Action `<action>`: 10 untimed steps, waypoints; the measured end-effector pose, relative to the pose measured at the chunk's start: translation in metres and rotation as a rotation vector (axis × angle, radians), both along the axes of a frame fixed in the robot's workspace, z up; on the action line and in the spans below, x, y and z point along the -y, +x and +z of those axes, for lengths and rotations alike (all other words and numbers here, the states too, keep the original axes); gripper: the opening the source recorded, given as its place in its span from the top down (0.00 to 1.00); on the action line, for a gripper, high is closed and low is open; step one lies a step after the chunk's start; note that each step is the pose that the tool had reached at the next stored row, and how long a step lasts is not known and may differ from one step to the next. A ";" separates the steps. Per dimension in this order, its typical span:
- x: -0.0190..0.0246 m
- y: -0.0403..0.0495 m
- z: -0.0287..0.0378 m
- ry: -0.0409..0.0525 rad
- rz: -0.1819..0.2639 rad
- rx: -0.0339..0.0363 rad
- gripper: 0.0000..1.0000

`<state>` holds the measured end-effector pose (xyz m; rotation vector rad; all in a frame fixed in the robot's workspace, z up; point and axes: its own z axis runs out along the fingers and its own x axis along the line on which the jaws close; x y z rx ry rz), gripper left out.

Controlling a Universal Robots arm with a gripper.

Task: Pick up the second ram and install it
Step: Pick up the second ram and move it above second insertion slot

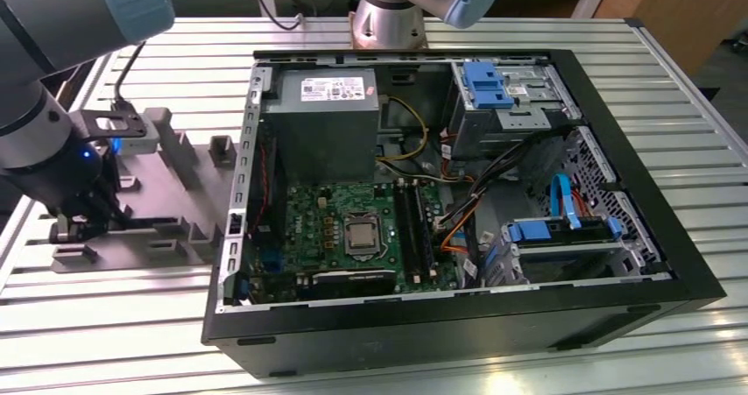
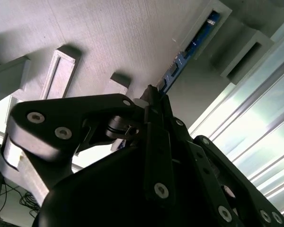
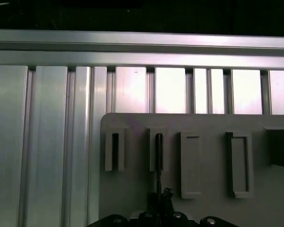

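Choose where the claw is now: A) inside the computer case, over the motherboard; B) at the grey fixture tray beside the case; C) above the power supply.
B: the claw sits low at the grey fixture tray, closed on the second ram in its slot, outside the computer case.

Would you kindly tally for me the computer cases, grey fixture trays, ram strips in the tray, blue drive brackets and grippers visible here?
Computer case: 1
Grey fixture tray: 1
Ram strip: 1
Blue drive brackets: 2
Gripper: 1
Total: 6
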<state>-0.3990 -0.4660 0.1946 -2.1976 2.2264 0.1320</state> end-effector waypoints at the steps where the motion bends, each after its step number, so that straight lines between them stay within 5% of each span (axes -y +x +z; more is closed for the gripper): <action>1: 0.0000 0.0000 0.0020 0.0000 0.000 -0.0001 0.86; 6: 0.0000 0.0000 0.0135 0.0000 0.000 -0.0001 0.86; 10: 0.0000 0.0000 0.0146 0.0001 0.000 0.0001 0.86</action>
